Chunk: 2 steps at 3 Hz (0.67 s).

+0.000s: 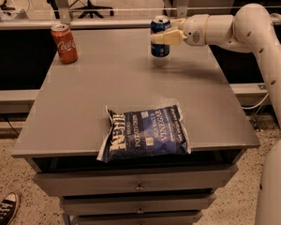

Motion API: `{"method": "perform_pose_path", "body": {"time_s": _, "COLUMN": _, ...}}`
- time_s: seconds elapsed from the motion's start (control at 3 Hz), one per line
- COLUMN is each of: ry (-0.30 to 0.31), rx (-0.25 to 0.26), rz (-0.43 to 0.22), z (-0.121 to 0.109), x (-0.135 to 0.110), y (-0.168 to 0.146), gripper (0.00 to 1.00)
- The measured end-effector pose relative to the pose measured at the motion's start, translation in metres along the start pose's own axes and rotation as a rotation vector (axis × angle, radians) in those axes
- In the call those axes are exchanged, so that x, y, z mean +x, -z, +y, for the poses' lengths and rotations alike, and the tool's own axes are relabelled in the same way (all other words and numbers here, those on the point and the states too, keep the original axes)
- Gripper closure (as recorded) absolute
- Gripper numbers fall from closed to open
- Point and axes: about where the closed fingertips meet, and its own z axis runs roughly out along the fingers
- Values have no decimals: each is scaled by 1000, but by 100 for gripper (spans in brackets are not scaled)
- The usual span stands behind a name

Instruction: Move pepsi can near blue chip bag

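Observation:
The pepsi can [159,48] is dark blue with a silver top. My gripper [165,31] is shut on it from the right and holds it just above the back of the grey table [84,102], right of centre. The blue chip bag [145,132] lies flat at the table's front edge, well in front of the can. The white arm reaches in from the right.
A red Coca-Cola can [65,43] stands at the table's back left corner. Drawers [136,184] sit under the tabletop. A shoe [2,210] is on the floor at lower left. A chair base and a rail lie behind the table.

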Motion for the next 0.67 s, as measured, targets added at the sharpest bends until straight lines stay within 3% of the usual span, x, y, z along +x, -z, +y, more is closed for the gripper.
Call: {"method": "perform_pose_path", "body": {"time_s": 0.67, "ry": -12, "rx": -26, "rz": 4, "z": 4, "x": 3, "y": -6, "gripper": 100}}
